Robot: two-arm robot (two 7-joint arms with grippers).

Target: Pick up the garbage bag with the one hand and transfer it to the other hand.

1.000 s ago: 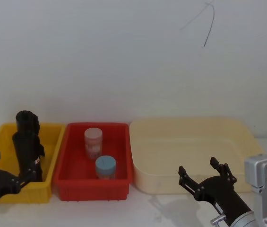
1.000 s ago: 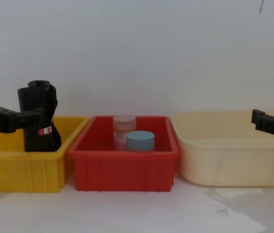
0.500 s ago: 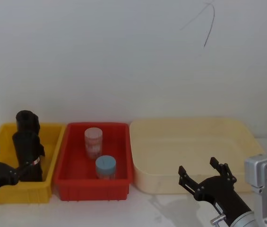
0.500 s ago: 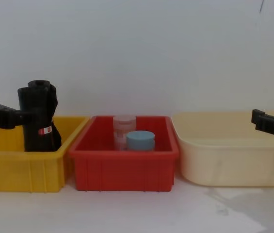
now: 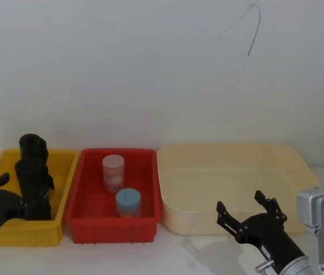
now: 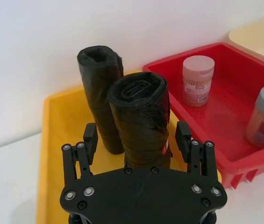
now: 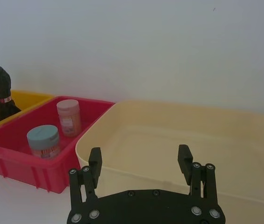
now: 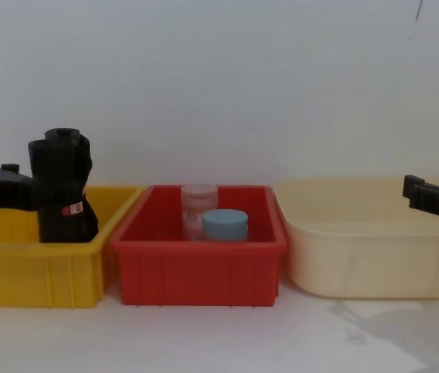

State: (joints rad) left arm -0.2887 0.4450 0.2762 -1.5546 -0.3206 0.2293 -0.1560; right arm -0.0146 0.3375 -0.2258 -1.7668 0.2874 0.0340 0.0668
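The garbage bag [image 6: 141, 123] is a black roll with a small red-and-white label, standing upright in the yellow bin [image 6: 47, 154]. It is the nearer of two black rolls; the other roll [image 6: 101, 88] stands just behind it. In the chest view the garbage bag [image 8: 62, 194] shows its label low on its side. My left gripper [image 6: 137, 136] is open, one finger on each side of the garbage bag with small gaps. It also shows in the head view [image 5: 18, 197]. My right gripper [image 5: 248, 215] is open and holds nothing, in front of the cream tub [image 5: 230, 172].
A red bin [image 5: 110, 229] between the yellow bin and the cream tub holds a pink-lidded jar [image 5: 113, 172] and a blue-lidded jar [image 5: 128, 201]. A white wall stands close behind the bins. Bare white table lies in front of them.
My left gripper has moved in toward the rolls and now straddles the near one. The right gripper and the rolls have stayed where they were.
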